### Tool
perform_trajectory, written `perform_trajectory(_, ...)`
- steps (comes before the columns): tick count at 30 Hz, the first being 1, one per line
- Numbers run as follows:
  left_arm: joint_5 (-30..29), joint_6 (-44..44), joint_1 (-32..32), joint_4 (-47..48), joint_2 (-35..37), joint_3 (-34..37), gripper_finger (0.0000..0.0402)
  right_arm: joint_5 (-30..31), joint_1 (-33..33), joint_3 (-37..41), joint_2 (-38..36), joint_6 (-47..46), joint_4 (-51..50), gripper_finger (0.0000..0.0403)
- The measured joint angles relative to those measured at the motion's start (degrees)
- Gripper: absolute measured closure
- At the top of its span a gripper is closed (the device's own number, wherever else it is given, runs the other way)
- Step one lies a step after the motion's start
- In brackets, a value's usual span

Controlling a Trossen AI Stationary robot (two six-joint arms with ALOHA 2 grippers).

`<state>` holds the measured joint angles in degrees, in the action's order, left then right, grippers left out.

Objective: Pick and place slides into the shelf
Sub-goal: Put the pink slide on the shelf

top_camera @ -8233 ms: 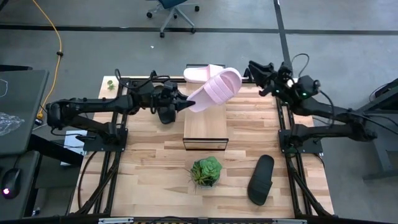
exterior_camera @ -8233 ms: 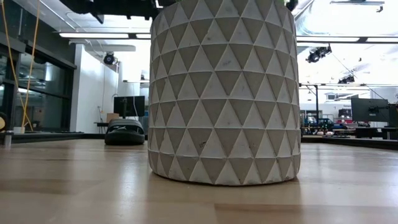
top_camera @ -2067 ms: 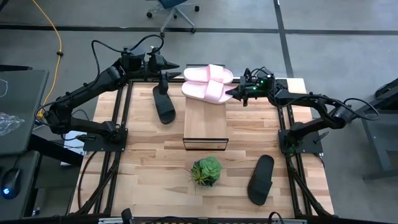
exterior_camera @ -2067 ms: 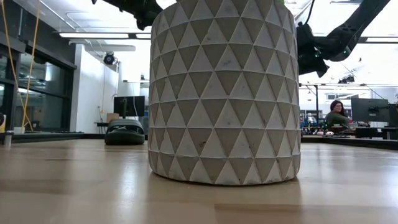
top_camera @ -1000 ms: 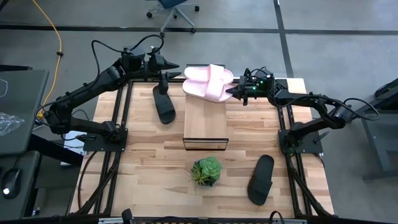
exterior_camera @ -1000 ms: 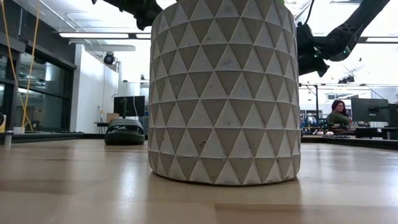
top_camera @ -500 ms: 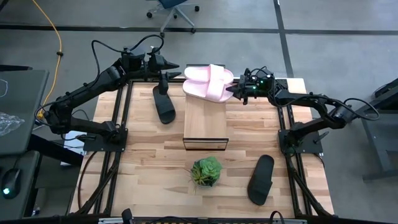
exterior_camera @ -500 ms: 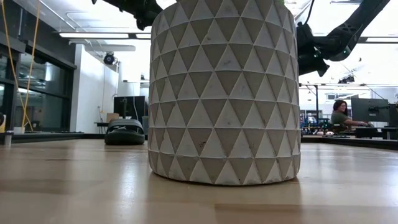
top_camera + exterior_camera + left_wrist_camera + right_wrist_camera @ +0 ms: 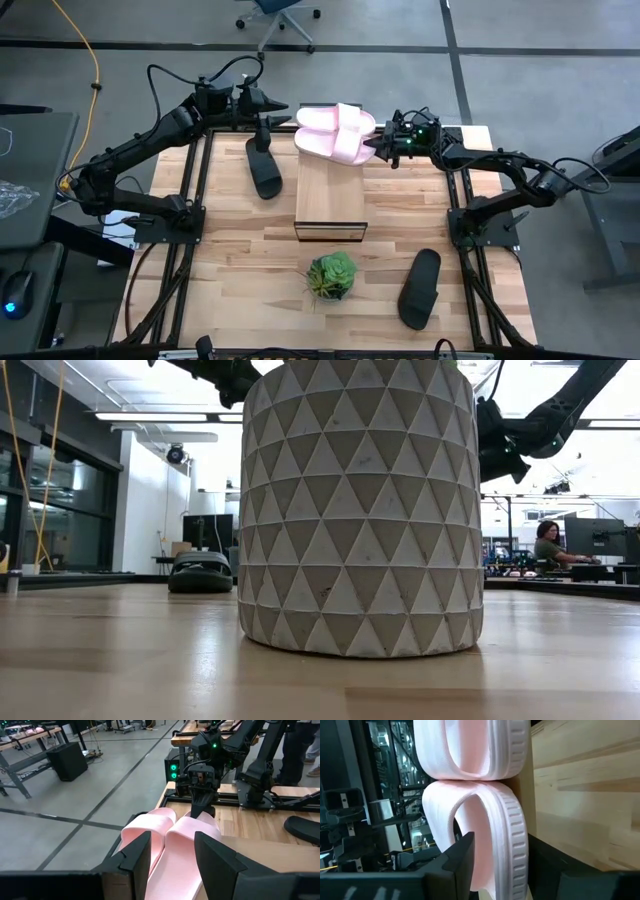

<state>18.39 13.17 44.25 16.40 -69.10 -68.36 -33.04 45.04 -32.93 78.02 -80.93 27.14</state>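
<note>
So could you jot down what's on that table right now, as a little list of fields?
Pink slides: two, side by side on the far end of the shelf
Black slides: one left of the shelf, one near right
Plant: in front of the shelf
Right tool: open, at the nearer pink slide's edge
Left tool: open, beside the pink pair

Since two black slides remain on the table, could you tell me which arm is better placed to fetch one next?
Probably the left: the left gripper hangs open high above the black slide, while the right gripper sits at the pink slides.
</note>
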Motion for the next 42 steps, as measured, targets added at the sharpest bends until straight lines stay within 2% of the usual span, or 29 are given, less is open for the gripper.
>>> perform_trajectory(24, 0.19, -0.09, 0.00, 0.07, 0.00, 0.02, 0.0263, 2.80, 1.25, 0.00, -1.34, 3.06, -1.74, 0.0260)
perform_trajectory(35, 0.65, -0.02, -0.01, 0.21, 0.00, 0.02, 0.0263, 3.56, 6.91, 0.00, -13.03, 9.92, -18.04, 0.0260)
perform_trajectory(42, 0.68, 0.47, 0.00, 0.24, 0.00, 0.02, 0.0263, 3.76, 5.12, 0.00, -18.18, 11.27, -30.04, 0.0261)
